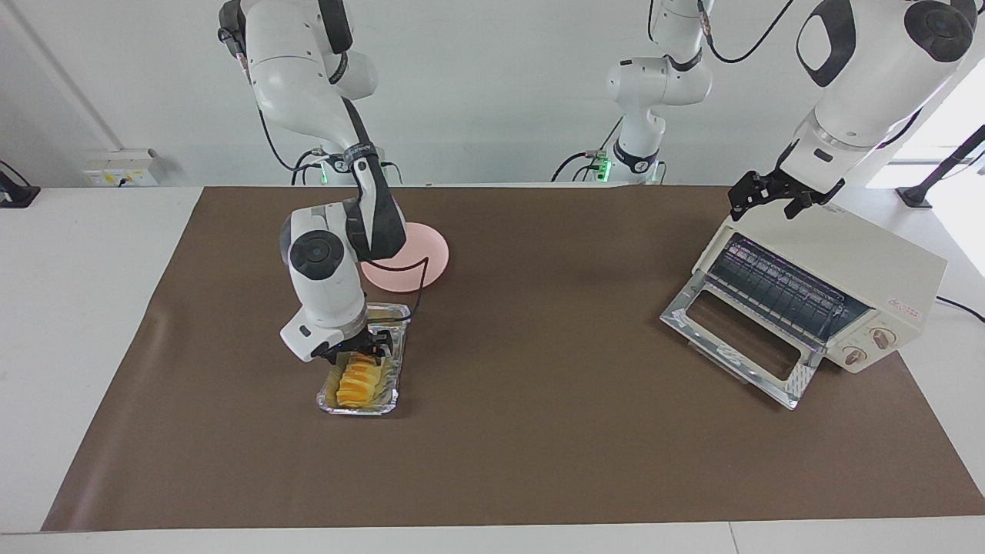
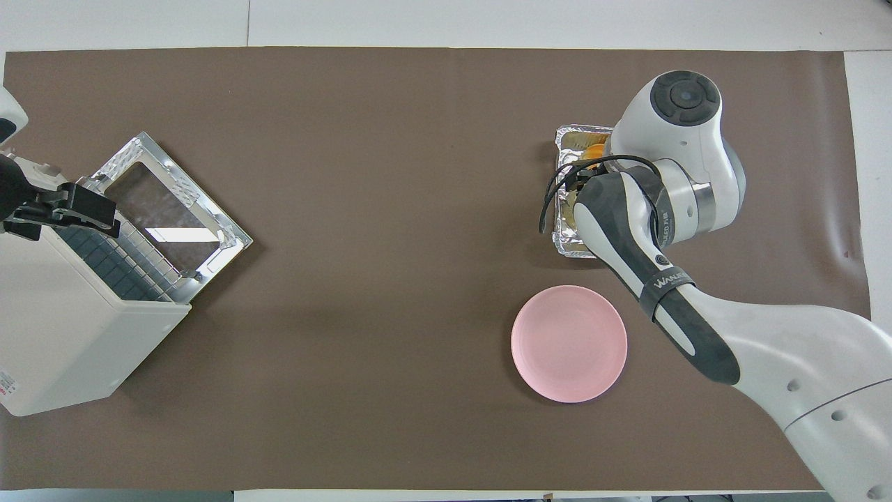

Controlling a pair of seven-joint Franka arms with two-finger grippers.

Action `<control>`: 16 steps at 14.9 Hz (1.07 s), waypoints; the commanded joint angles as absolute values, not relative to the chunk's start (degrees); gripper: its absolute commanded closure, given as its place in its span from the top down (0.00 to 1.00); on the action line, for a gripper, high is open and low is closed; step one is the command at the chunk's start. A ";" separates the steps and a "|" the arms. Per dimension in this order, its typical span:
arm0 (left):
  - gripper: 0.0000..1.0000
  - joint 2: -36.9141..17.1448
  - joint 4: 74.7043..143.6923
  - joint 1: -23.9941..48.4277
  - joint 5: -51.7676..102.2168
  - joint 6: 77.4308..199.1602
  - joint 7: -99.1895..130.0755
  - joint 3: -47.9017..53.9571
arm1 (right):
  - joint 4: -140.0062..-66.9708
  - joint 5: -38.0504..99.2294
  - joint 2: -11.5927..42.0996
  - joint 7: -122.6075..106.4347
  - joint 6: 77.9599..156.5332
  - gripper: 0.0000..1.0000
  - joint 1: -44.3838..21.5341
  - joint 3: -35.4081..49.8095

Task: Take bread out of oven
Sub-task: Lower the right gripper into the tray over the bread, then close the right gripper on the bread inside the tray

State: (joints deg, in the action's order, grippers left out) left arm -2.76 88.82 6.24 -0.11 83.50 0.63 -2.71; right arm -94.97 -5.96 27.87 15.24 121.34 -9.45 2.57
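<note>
The bread [image 1: 358,385], a ridged yellow-orange loaf, lies in a crinkled foil tray [image 1: 394,311] on the brown mat, toward the right arm's end of the table. My right gripper [image 1: 368,350] is down in the tray at the loaf's end nearer to the robots. In the overhead view the right wrist covers most of the tray [image 2: 568,136], and only a sliver of bread [image 2: 594,150] shows. The cream oven [image 1: 885,261] stands at the left arm's end with its glass door [image 1: 739,331] dropped open and its wire rack bare. My left gripper [image 1: 777,196] hangs open over the oven's top.
A pink plate [image 1: 423,261] sits on the mat beside the tray, nearer to the robots, also seen from overhead [image 2: 568,343]. The brown mat [image 1: 539,431] spans the middle of the table. The oven [image 2: 63,335] stands askew, its door facing the table's middle.
</note>
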 commanded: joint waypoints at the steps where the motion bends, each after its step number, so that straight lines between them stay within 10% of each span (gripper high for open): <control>1: 1.00 -1.14 90.44 5.71 -0.44 83.67 -0.18 -2.55 | -94.13 -6.06 28.48 16.35 119.89 0.94 -9.67 2.99; 16: 1.00 -1.05 90.44 5.71 -0.44 83.67 -0.18 -2.55 | -94.04 -6.77 29.62 20.39 121.64 0.94 -11.08 2.99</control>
